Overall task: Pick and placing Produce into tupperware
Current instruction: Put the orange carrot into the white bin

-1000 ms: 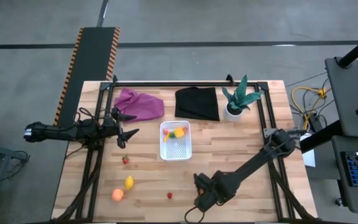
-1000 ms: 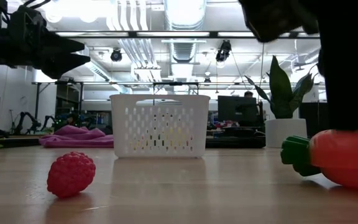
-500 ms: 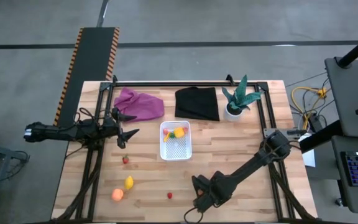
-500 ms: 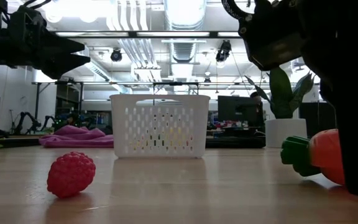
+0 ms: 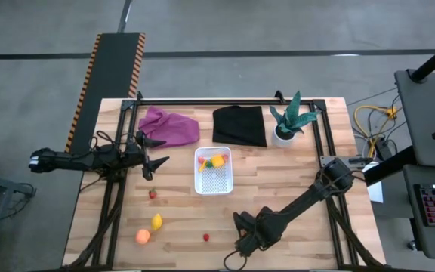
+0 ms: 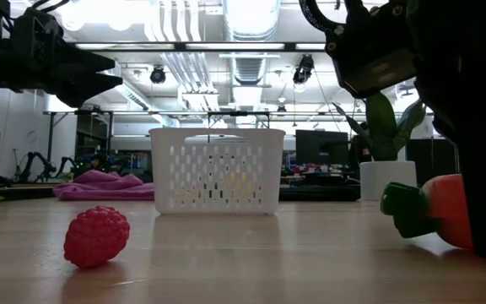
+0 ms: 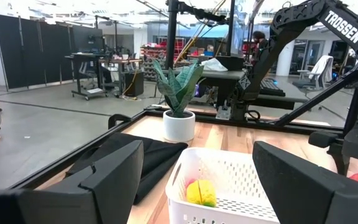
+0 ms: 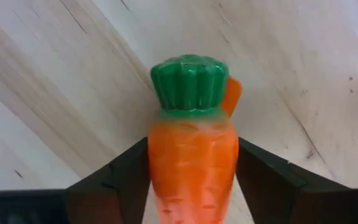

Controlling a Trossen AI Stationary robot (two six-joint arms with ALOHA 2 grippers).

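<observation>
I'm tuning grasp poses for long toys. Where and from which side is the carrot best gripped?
Grip the carrot across its thick orange body, just behind the green top, coming down from above. It lies flat on the table, so its long sides are exposed. The right gripper already straddles that body, a finger on each side; full closure isn't clear.

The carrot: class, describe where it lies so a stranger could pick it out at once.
Start at the white basket in the middle of the wooden table, then move to the near edge, where the right gripper reaches down. The carrot lies between its fingers on the wood. It alone is long and orange with a green top.
</observation>
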